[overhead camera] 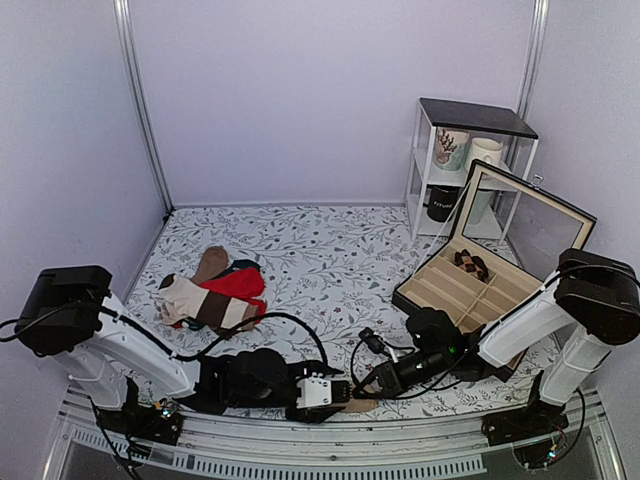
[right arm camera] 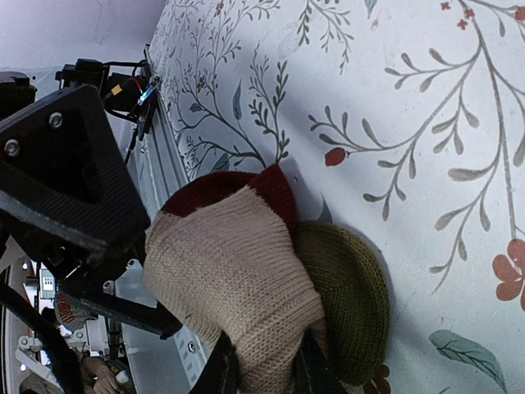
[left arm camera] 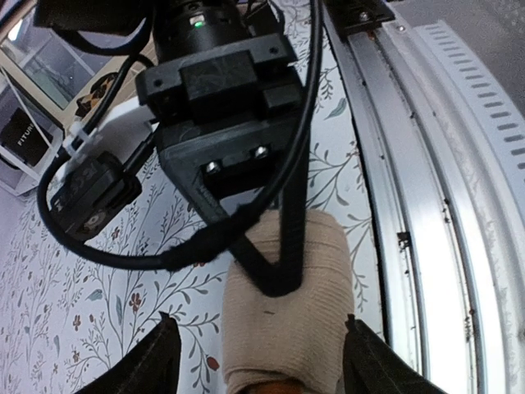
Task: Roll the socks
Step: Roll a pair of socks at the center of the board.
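Two pincers meet over the socks (right arm camera: pixel 238 279) at the near edge of the table (overhead camera: pixel 330 250), beside the metal rail (left arm camera: pixel 426 205). The right pincer (right arm camera: pixel 262 373) is closed to a narrow gap, with tan knit squeezed between its fingers. The fingertips run off the bottom of the right wrist view, so the depth of grip cannot be read. Just ahead of this pincer the bundle shows a maroon cap and an olive fold. The left pincer (left arm camera: pixel 261 328) stands wide open, one finger on each side of the bundle. Whether either finger touches the knit cannot be told. A black cable (left arm camera: pixel 299 164) and a right-pincer finger cross in front of the bundle in the left wrist view. From above, only a tan sliver shows between the two pincers. Well beyond the left pincer lies a loose sock pile (overhead camera: pixel 215 295). Beyond the right pincer sits an open compartment box (overhead camera: pixel 450 285).
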